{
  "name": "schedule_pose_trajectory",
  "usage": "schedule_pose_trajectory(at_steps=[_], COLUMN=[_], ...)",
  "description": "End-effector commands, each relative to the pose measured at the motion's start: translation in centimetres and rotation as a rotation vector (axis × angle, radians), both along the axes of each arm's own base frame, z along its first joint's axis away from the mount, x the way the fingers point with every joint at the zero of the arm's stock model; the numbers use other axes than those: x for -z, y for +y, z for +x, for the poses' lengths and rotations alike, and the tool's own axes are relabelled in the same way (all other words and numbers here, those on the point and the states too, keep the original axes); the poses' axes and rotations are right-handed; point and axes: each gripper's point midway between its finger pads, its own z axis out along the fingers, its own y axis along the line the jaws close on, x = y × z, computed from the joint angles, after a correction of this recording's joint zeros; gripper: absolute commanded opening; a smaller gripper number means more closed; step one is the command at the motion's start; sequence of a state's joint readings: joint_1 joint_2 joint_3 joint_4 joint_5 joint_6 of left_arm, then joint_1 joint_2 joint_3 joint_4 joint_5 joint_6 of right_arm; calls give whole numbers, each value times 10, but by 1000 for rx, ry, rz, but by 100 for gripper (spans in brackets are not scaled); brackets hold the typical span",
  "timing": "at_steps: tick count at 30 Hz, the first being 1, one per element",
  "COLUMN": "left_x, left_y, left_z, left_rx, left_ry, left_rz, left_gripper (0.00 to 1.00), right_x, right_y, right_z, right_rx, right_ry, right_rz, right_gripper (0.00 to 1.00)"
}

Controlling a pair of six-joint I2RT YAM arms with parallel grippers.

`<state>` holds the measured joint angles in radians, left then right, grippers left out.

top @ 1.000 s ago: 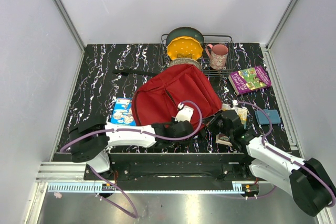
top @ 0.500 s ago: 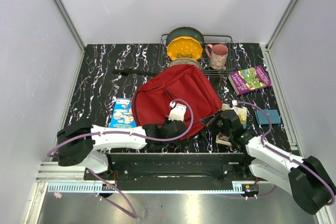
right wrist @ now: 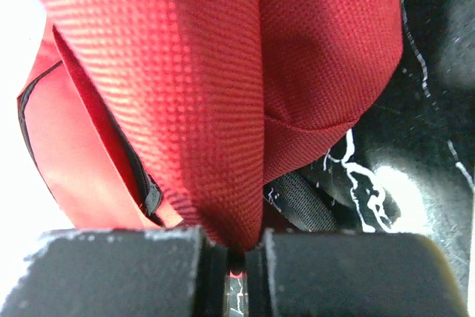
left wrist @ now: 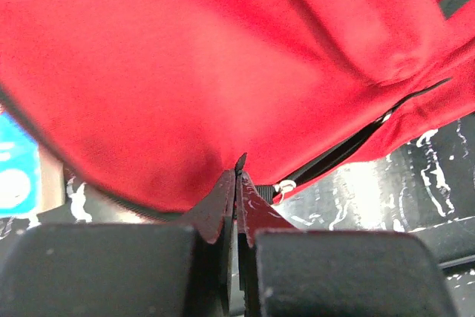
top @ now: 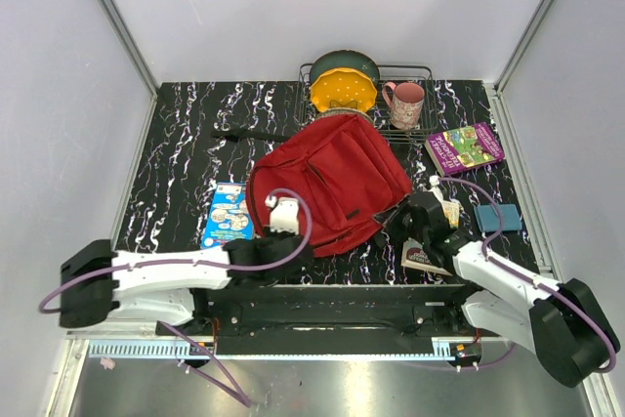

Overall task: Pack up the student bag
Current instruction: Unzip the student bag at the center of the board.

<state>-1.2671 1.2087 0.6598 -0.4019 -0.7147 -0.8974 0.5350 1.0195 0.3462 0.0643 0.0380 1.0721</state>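
Observation:
The student bag (top: 332, 178), a large red backpack, lies in the middle of the table. My left gripper (top: 305, 244) is at its near left edge. In the left wrist view that gripper (left wrist: 238, 176) is shut at the edge of the red fabric, beside the black zipper line (left wrist: 349, 146) of the student bag (left wrist: 208, 64). My right gripper (top: 398, 223) is at the bag's near right corner. The right wrist view shows this gripper (right wrist: 237, 255) shut on a pinched fold of the student bag's red fabric (right wrist: 215, 109).
A blue booklet (top: 229, 214) lies left of the bag. Behind the bag stands a dish rack (top: 415, 72) with a yellow plate (top: 344, 90) and a pink mug (top: 405, 103). A purple book (top: 465, 147), a blue pad (top: 498, 217) and a small book (top: 422, 259) lie to the right.
My left arm has swung left, carrying its shut gripper along the bag's near edge from the middle to near left. The bag has shifted a little. The right gripper has barely moved.

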Motion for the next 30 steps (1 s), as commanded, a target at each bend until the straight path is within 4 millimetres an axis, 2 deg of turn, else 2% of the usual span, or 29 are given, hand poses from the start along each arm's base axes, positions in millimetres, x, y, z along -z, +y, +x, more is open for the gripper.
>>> schedule_pose_trajectory(at_steps=[1,5,7,9,10,11,12,13,14,17,18,19,20,21,22,23,27,28,29,30], left_x=[-6,-12,-15,-21,-26,-28,-30,-33,-34,-38,-39,-40,-40,-40,-41,-43,-46,-47,-49,-51], left_y=[45,70,71,63,59,54,50,47,41,28,26,23,16,14,11,6,2,2,2,2], left_z=[-1,-2,-2,-1,0,1,2,3,4,6,6,7,5,5,5,5,5,5,5,4], left_rx=[-124,-167,-161,-136,-117,-109,-101,-88,-83,-53,-46,-34,-14,-7,13,26,42,46,47,48], left_ry=[-41,-71,-79,-85,-94,-95,-98,-106,-108,-109,-106,-108,-100,-101,-104,-105,-113,-114,-115,-118], left_rz=[-20,-33,-32,-57,-61,-72,-77,-76,-83,-88,-89,-87,-97,-99,-96,-109,-111,-111,-116,-123], left_gripper=[0,0,0,0,0,0,0,0,0,0,0,0,0,0,0,0,0,0,0,0], right_x=[-27,-26,-31,-45,-44,-55,-60,-51,-62,-64,-64,-77,-73,-77,-80,-75,-72,-61,-69,-64], right_y=[-24,-24,-16,-8,-4,-2,2,-2,-4,-25,-22,-11,-1,10,15,20,39,37,35,19], right_z=[38,41,37,34,27,23,18,5,-1,-23,-32,-34,-44,-54,-53,-58,-65,-70,-68,-57], right_rx=[119,106,50,-14,-49,-70,-97,-106,-109,-45,-65,-108,-122,-184,-190,-196,-240,-231,-228,-128], right_ry=[-117,-108,-115,-143,-122,-139,-143,-79,-99,-44,-26,-71,-39,-21,-28,4,26,72,43,22], right_rz=[-47,-49,-36,-25,-16,2,19,2,19,-12,15,90,188,262,306,329,309,253,199,100], right_gripper=[0,0,3,32,44,52,65,67,70,82,84,83,83,82,80,80,80,80,81,83])
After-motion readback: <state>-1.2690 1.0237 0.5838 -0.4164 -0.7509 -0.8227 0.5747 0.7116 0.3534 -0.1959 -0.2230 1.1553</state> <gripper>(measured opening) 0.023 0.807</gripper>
